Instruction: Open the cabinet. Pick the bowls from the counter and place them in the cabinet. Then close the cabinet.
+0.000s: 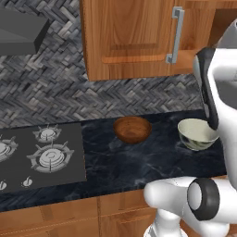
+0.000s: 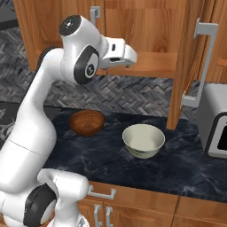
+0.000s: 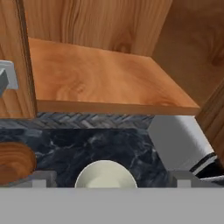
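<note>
We count two bowls on the counter [image 1: 139, 162]: one wooden bowl [image 1: 133, 129], one cream bowl [image 1: 197, 134]. The cabinet [image 1: 134, 37] shows two doors (one open), and the hob [image 1: 41, 155] three burners.

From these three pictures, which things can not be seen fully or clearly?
- Cream bowl: hand view, lower part hidden behind the gripper.
- Wooden bowl: hand view, cut off by the left edge.
- Cabinet: right base view, upper inside cut off by the top edge; arm covers part of the shelf.
- Toaster: right base view, cut by right edge.
</note>
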